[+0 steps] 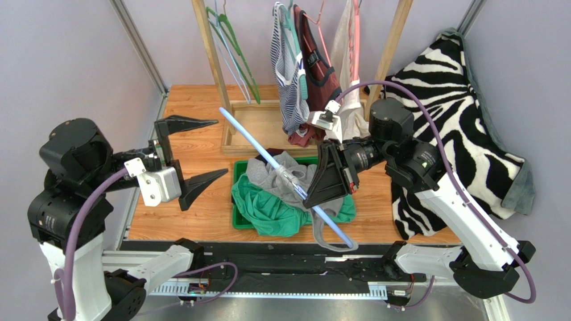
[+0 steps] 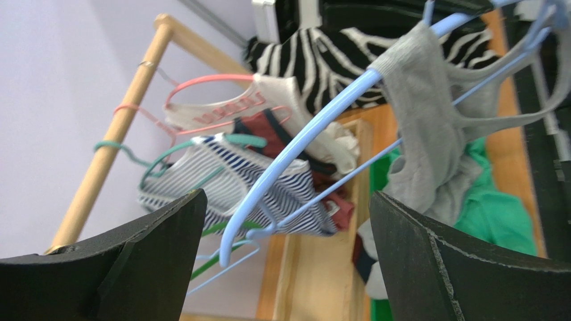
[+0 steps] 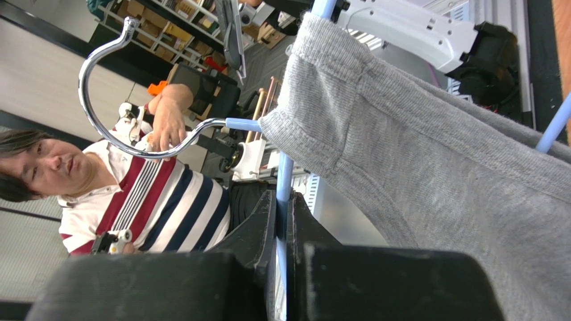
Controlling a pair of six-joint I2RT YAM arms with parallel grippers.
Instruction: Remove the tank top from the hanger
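The right gripper squeezed the blue hanger above the green bin, the gray tank top hung on it there, and the left gripper stood wide open left of the bin.

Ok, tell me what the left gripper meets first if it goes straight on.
Probably the light-blue hanger: its arm crosses the gap ahead of the open left gripper, with the grey tank top draped on it. Depth is unclear.
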